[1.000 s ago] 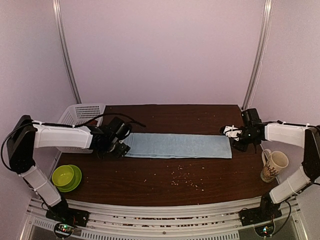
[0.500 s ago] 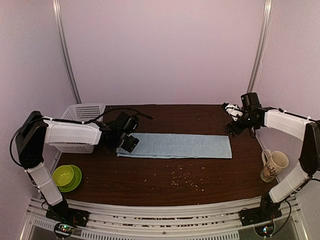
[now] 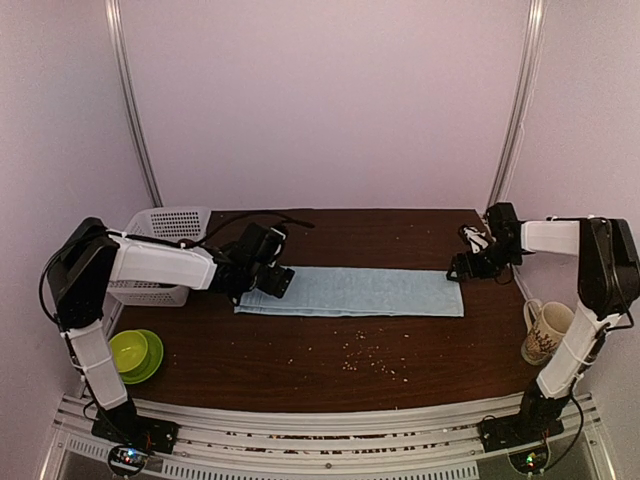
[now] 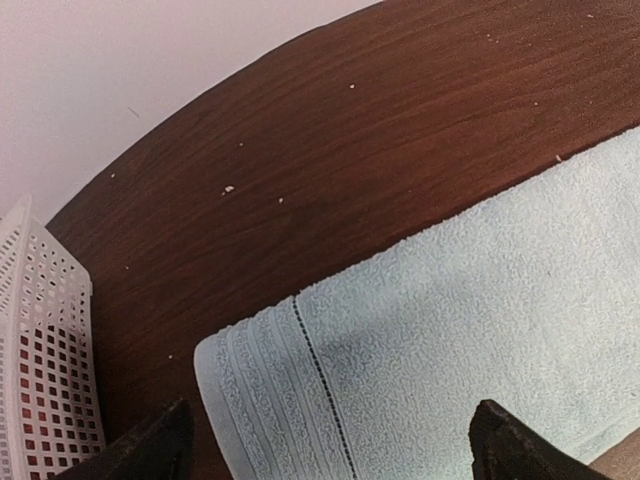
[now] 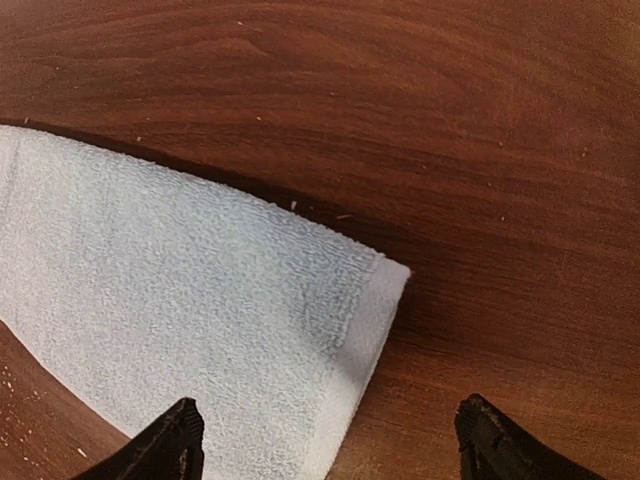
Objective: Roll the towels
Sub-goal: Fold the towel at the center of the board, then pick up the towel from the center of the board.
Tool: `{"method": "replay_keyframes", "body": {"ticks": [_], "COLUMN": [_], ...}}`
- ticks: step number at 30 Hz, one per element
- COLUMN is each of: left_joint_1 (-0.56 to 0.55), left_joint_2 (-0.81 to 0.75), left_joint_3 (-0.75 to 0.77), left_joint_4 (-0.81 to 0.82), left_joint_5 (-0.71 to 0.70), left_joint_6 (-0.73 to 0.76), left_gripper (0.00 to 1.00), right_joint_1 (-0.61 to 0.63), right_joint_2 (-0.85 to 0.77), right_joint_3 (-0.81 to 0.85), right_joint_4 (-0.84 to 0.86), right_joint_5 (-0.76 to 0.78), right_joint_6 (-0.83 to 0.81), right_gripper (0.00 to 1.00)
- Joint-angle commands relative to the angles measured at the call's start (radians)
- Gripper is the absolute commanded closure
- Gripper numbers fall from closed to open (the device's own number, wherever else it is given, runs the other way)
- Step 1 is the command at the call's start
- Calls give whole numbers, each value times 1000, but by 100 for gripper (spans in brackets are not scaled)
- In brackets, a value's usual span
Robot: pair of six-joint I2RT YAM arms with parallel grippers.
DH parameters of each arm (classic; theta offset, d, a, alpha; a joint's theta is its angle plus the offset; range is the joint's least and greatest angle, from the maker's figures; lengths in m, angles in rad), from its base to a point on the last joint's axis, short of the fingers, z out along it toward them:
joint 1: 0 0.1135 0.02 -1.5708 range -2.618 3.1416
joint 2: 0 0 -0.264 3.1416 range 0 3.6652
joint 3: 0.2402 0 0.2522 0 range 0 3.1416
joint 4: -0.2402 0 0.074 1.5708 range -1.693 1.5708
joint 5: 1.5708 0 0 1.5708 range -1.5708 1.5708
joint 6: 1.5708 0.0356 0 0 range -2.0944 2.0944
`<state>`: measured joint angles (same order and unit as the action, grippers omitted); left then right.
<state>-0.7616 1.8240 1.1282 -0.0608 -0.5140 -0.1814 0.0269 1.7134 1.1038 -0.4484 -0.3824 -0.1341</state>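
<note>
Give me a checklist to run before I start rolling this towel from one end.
1. Towel laid out flat: ok. The light-blue towel lies full length across the table.
2. Left hand open: ok, jaws wide above the towel's left short edge.
3. Right hand open: ok, jaws wide, and the towel's right corner shows between them in the wrist view.
4. Hands free of cloth: ok, neither hand grips anything.
5. Table clean beside the cloth: not ok. Crumbs lie scattered in front of its near edge.
6. Second towel located: cannot tell, none shows in any view.
</note>
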Motion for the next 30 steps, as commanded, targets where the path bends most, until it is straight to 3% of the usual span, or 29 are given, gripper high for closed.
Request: {"method": "replay_keyframes", "body": {"ticks": [1,13,20,30], "left_joint_1": [48,171,173,173], "left_joint_2": [29,185,270,378], "left_joint_3": [40,172,207,260], "left_joint_4": [102,94,117,52], "left_joint_5": [66,61,-154,-215], "left_joint_6": [-33,-116,-82,-68], "left_gripper": [2,6,8,11], "right_joint_1": [-34,-50,-48,-47], "right_joint_2": [60,102,124,129], "right_joint_3": [-23,-24,-12,-8], "right_joint_4": [10,5,-9,-13], "right_joint_5": [-63,-73,-106,-113], "right_joint_6": [50,33,27,18], "right_gripper": [17,33,36,38]}}
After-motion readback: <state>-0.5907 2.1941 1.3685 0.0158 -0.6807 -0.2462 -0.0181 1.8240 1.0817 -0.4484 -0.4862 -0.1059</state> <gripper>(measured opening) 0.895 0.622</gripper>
